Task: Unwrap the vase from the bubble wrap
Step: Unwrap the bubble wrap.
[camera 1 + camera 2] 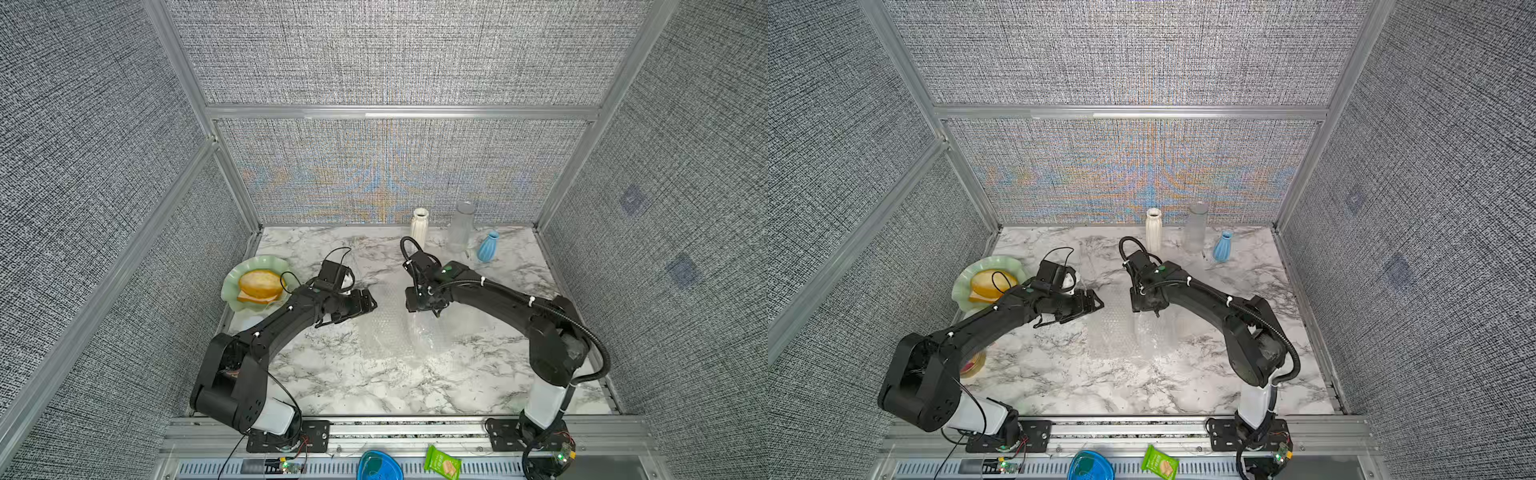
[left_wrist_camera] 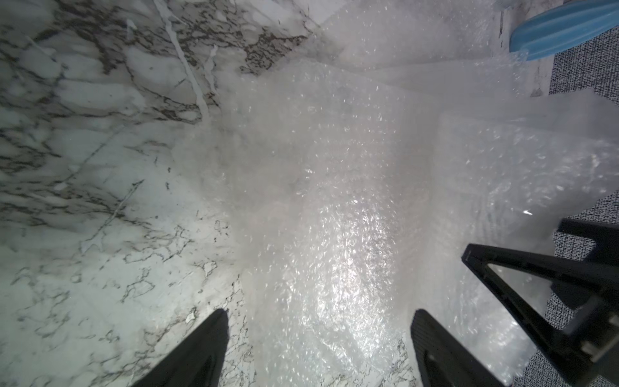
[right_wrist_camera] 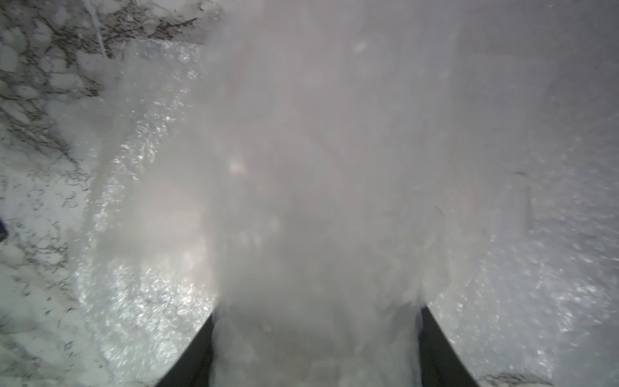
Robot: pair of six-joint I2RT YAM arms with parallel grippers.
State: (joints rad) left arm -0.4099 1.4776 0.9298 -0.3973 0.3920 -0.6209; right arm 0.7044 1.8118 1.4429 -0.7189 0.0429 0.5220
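Bubble wrap [image 1: 382, 332] pinched by downward-bent right gripper [image 1: 422, 311]; left gripper [image 1: 369, 302] spread, hovering beside

Glossy plastic bubble wrap [image 2: 335, 234] on smooth marble tabletop [image 2: 83, 268]

Blurred bubble wrap [image 3: 318, 167] (right wrist).

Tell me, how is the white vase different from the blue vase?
The white vase is taller and slim like a column; the blue vase is shorter, with a round belly and narrow neck. Both are ribbed and stand unwrapped at the back of the table.
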